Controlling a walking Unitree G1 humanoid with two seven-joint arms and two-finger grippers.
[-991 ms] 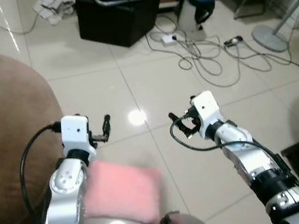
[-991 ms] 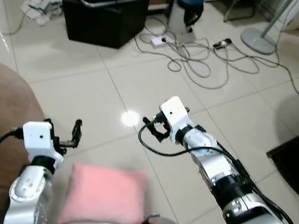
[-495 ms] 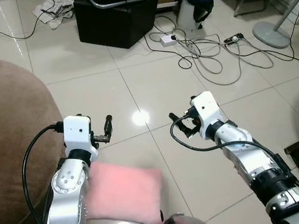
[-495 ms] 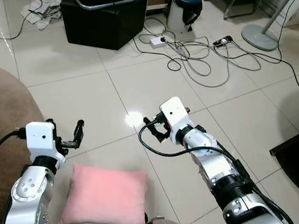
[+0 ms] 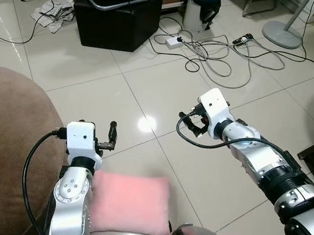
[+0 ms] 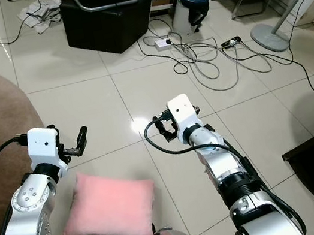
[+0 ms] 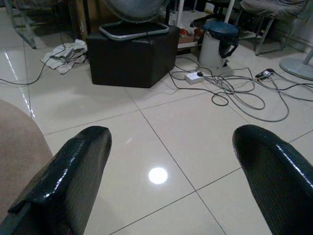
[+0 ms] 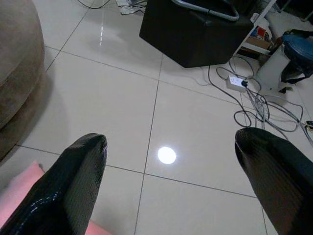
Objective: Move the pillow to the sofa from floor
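Both arms of the robot are raised over a glossy tiled floor (image 5: pixel 159 93). The left gripper (image 5: pixel 113 135) and the right gripper (image 5: pixel 188 127) face each other across a bright spot of reflected light, fingers spread wide, holding and touching nothing. In the left wrist view, the two black fingers (image 7: pixel 73 171) stand far apart with bare tile between them; in the right wrist view, the fingers (image 8: pixel 73 181) are just as widely parted.

The pink pillow (image 5: pixel 132 201) lies flat on the floor at about 6 o'clock from the left gripper, below and behind its fingertips and well clear of them. The left forearm covers the pillow's left edge, and the robot's own body cuts off its near corner at the bottom of the head view. A sliver of pink shows at the edge of the right wrist view (image 8: pixel 19 188), beside one finger.

The brown sofa (image 5: pixel 8 168) bulges in at 9 o'clock, cut off by the frame so that only its rounded flank shows. At 12 o'clock stands a black box (image 5: pixel 117 15), with a tangle of cables (image 5: pixel 220 60) and a blue-lidded bin (image 5: pixel 204 2) toward 1 o'clock. A crumpled cloth (image 5: pixel 53 11) lies at 11 o'clock, too small to make out clearly
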